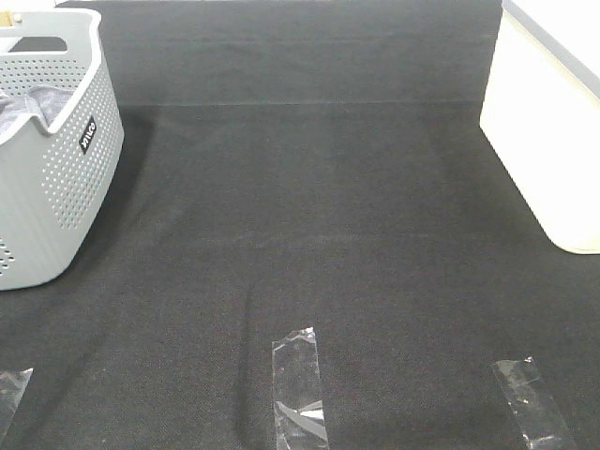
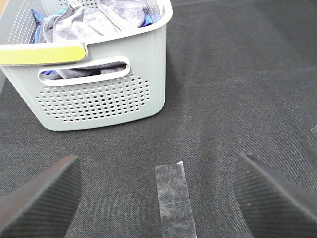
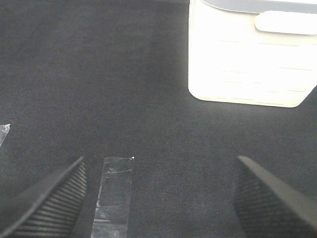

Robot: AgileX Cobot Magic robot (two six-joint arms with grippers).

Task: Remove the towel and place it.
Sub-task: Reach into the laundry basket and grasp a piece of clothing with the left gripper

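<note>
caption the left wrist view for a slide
Open left claw above the black mat, facing the grey basket holding the towel.

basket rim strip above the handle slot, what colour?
Yellow-green strip on the pale grey basket; left wrist view shows it best.

towel (image 2: 94,22) in basket (image 2: 148,64) at left

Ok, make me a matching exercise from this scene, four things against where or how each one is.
Things:
1. towel
2. grey basket
3. white bin
4. left gripper

Place or state:
a. open, holding nothing
b. right side of the table
c. inside the basket
d. left side of the table

Pairs: 1-c, 2-d, 3-b, 4-a
</note>
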